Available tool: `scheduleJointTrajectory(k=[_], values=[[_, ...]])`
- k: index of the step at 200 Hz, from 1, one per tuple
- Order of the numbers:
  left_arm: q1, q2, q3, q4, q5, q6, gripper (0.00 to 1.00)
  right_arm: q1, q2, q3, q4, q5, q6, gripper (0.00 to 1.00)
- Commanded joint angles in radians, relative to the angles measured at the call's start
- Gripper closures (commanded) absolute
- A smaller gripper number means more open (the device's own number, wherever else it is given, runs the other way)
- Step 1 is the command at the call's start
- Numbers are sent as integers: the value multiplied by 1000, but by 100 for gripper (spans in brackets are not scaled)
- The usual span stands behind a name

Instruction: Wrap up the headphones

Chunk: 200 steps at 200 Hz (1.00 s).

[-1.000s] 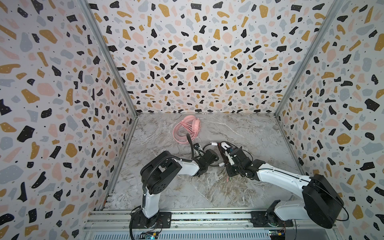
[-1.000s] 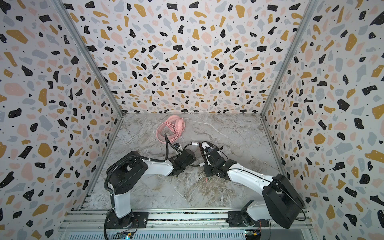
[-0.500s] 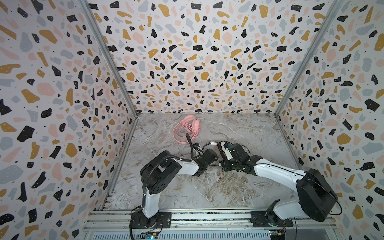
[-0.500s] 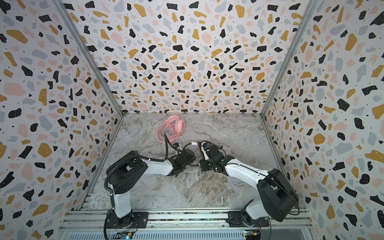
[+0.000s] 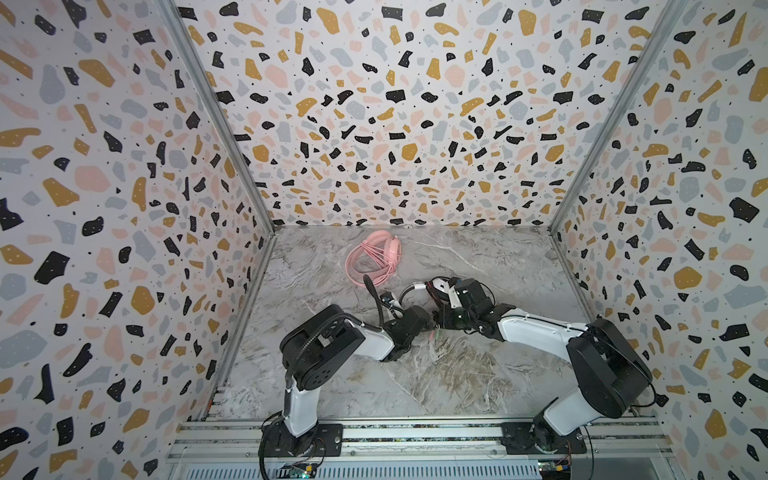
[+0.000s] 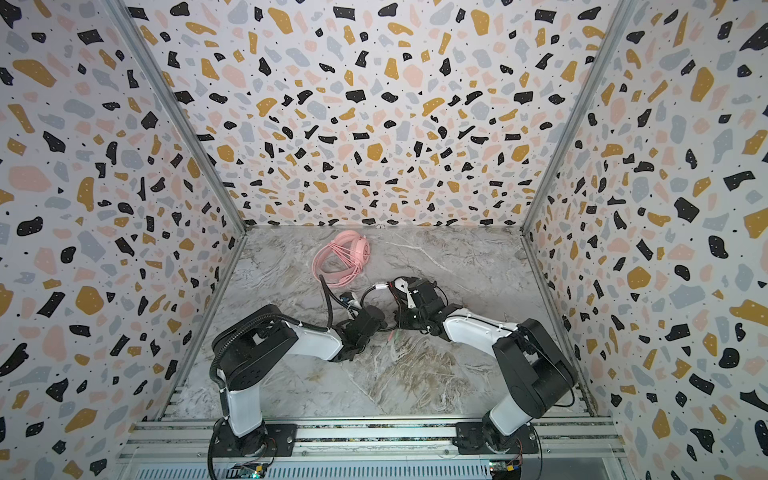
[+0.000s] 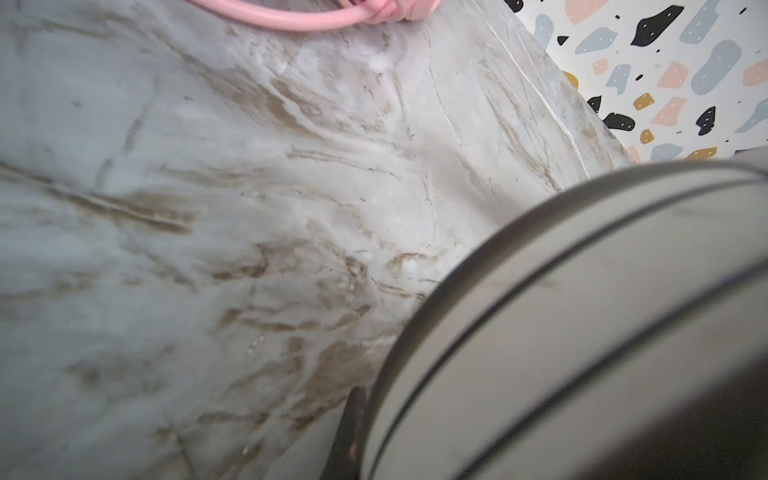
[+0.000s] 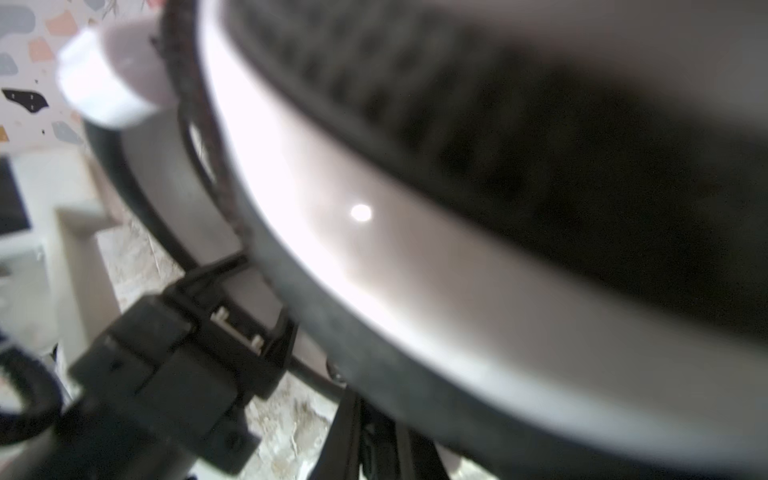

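Pink headset (image 5: 376, 257): at the back of the tabletop (image 5: 436, 382), its cable coiled on it, well apart from both arms.
Black headset (image 5: 437, 286): mid tabletop, between the arms; right jaws are the nearer.
Cable (image 5: 401, 296): loops from this headset toward the left jaws.
Left jaws: clenched; on what is hidden.
Right jaws: close against an ear cup (image 8: 374, 232); whether they grasp it, I cannot tell.
Next move: probably winding the slack, which lies on the left side.
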Motion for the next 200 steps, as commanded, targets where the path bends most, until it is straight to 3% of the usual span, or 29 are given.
scheduleJointTrajectory(k=[1,56,126,200], values=[[-109,-17,-41,-11,133,32,100,-4,32,75,203,55,41,97],[-154,-81,-138,54,133,-19,100,34,72,114,185,312,-25,97],[-154,-186,-145,-1,163,36,100,107,210,210,99,610,-186,98],[-140,-225,-185,129,343,15,100,105,309,218,42,749,-259,99]])
